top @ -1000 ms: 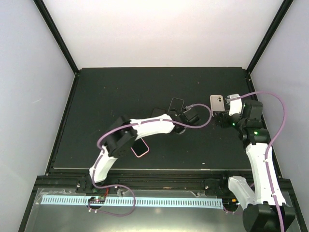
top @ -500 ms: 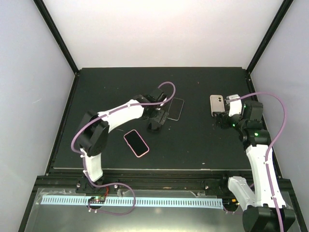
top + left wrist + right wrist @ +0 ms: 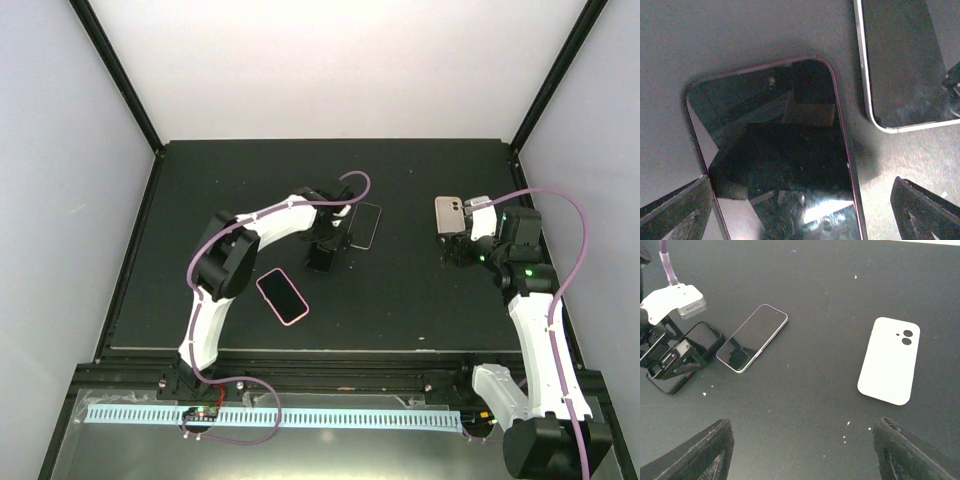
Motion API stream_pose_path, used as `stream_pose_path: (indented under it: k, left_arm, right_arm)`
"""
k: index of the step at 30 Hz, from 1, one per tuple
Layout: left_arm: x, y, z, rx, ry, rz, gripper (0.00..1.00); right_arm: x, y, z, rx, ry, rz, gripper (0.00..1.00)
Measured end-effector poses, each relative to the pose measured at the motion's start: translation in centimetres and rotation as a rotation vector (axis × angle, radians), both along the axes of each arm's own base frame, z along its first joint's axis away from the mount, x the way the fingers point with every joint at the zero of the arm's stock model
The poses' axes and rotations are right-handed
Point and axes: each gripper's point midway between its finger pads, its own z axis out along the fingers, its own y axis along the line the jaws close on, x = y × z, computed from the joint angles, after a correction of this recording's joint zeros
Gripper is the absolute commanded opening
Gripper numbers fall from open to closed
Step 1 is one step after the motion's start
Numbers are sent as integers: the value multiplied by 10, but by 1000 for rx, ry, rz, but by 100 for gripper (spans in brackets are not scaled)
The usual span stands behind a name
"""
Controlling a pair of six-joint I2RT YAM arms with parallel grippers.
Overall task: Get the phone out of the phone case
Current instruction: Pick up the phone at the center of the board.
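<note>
A dark phone in a black case (image 3: pixel 770 150) lies flat on the mat, screen up. My left gripper (image 3: pixel 800 215) is open and hovers just above it, with one finger (image 3: pixel 675 210) off each long edge. In the top view the left gripper (image 3: pixel 325 248) covers most of this phone (image 3: pixel 320 262). It also shows in the right wrist view (image 3: pixel 700 337). A bare silver-edged phone (image 3: pixel 365 225) lies just to its right. An empty white case (image 3: pixel 890 360) lies camera holes up at the right. My right gripper (image 3: pixel 802 455) is open and empty, near that case (image 3: pixel 449 214).
A phone in a pink case (image 3: pixel 282 296) lies screen up near the front left of the black mat (image 3: pixel 200 200). Black frame posts (image 3: pixel 120 80) and white walls border the mat. Small white specks dot the mat (image 3: pixel 845 437).
My left arm swung left from the middle right of the mat, and its gripper now sits over the dark cased phone. The right arm has barely moved.
</note>
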Motion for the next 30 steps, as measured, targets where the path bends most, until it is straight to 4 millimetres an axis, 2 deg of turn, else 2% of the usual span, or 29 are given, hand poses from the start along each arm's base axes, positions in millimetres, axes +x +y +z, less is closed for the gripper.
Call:
stream_pose_path:
  k: [7, 16, 22, 30]
  left_arm:
    - [13, -1, -2, 25, 3, 19, 99]
    - [13, 5, -7, 60, 17, 31, 99]
    - [15, 14, -2, 85, -9, 44, 99]
    - [27, 1, 4, 56, -5, 15, 99]
  right_arm:
    - [-1, 1, 1, 0, -4, 8, 77]
    - [-3, 2, 5, 0, -20, 13, 77]
    - [-3, 2, 5, -1, -18, 15, 77]
    - [-4, 3, 6, 0, -23, 18, 77]
